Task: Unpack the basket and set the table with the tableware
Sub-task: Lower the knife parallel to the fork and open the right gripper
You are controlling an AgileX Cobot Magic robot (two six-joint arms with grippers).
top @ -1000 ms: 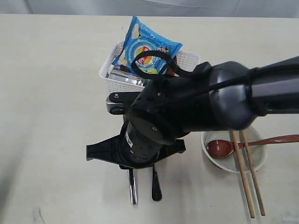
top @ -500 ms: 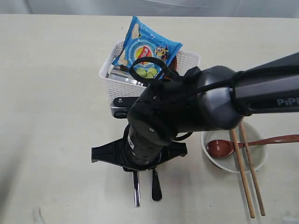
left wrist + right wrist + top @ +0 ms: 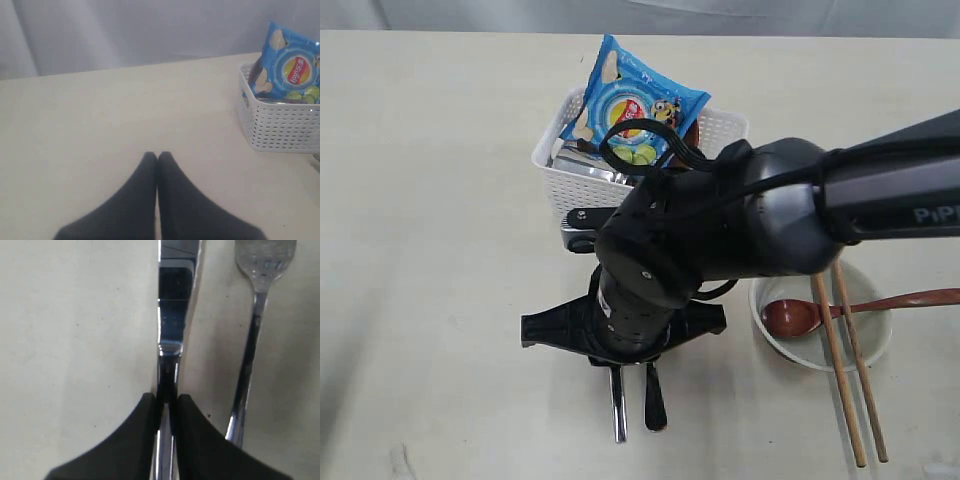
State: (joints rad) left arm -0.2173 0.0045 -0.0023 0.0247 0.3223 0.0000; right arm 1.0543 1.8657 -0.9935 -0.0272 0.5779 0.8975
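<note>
Steel table knife (image 3: 172, 315): handle pinched by right gripper (image 3: 167, 400), on pale beige table (image 3: 440, 200), near side of white lattice plastic basket (image 3: 582, 187). Nudged right vs. earlier, now just left of steel fork (image 3: 250, 355) (parallel-ish). Release prob. next. Left gripper (image 3: 157, 159) pressed together.

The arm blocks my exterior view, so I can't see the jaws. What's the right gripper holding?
Observer: The right gripper is shut on the knife, at its narrow part.
Operator: And the fork?
Observer: The fork lies beside the knife, outside the jaws, not touching it.
Operator: Left gripper?
Observer: The left gripper is shut and empty over bare table, off to one side of the basket.
</note>
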